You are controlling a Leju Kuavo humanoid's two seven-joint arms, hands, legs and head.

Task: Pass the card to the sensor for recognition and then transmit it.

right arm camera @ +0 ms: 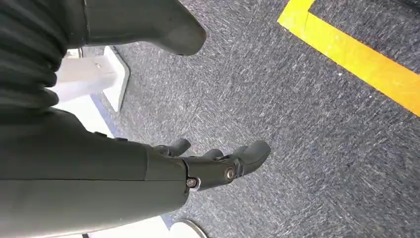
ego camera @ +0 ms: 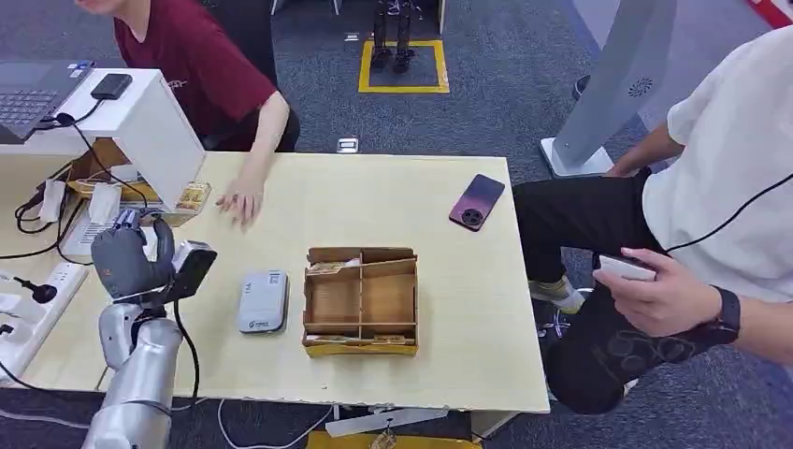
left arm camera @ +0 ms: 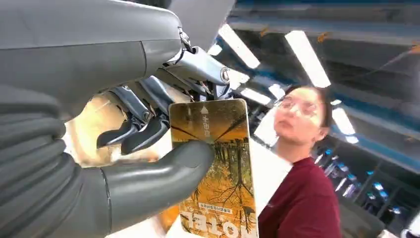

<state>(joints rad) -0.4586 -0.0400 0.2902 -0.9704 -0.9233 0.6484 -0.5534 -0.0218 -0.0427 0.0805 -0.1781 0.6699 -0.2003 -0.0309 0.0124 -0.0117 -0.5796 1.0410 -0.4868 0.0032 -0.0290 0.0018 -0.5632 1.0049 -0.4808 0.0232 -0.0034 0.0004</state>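
Observation:
My left hand (ego camera: pixel 129 254) is raised above the table's left side, near the white stand (ego camera: pixel 154 126). In the left wrist view that hand (left arm camera: pixel 148 148) pinches a hotel card (left arm camera: pixel 220 163) with an orange forest picture between the thumb and the fingers. The grey card sensor (ego camera: pixel 263 301) lies flat on the table, to the right of the hand and apart from it. My right hand (right arm camera: pixel 213 166) hangs over the grey carpet with its fingers apart and nothing in them.
A wooden compartment box (ego camera: pixel 361 301) stands right of the sensor. A purple phone (ego camera: pixel 477 201) lies at the far right. A person in red rests a hand (ego camera: pixel 241 201) on the table. Another person (ego camera: pixel 729 187) sits at the right. Cables and a power strip (ego camera: pixel 37 290) crowd the left edge.

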